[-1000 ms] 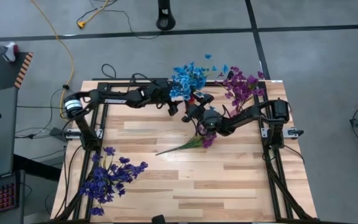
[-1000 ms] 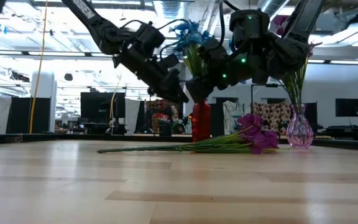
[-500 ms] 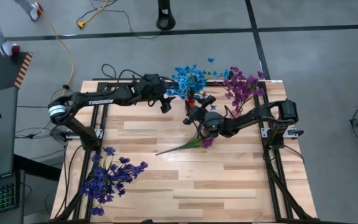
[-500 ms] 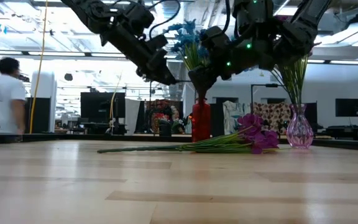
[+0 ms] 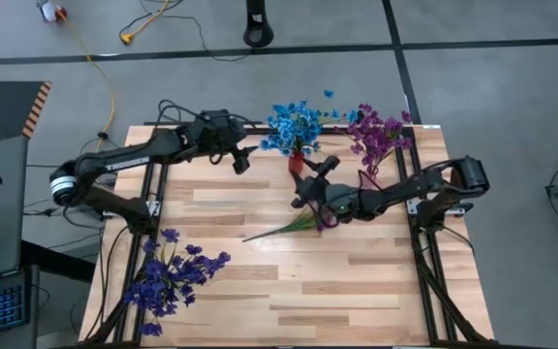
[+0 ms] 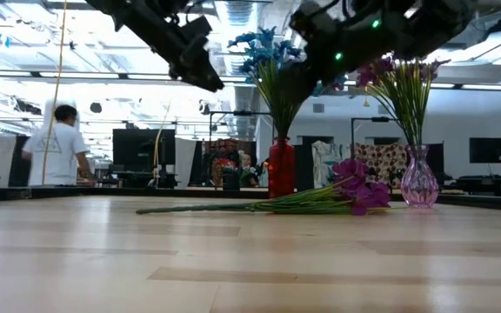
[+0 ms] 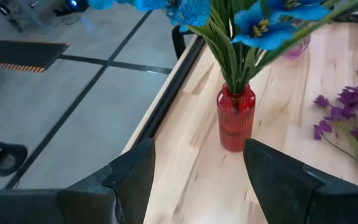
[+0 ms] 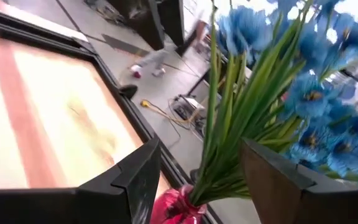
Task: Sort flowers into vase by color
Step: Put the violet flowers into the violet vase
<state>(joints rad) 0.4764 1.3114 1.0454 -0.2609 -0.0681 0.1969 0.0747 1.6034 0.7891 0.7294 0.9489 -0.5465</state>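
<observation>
Both sets of jaws stand open and empty: the left gripper [image 5: 241, 162] has pulled back to ten o'clock of the red vase [image 5: 296, 161], the right gripper [image 5: 302, 193] lifting clear at six, so the blue bunch looks delivered. Next, the magenta flowers [image 5: 298, 222] lie flat mid-table, blossoms toward two o'clock, stems toward eight.

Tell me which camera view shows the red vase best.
The left wrist view: the red vase stands whole and close, blue flowers rising from it. The low view shows it small and distant, the right wrist view only an edge, the high view just a small red body below the blossoms.
</observation>
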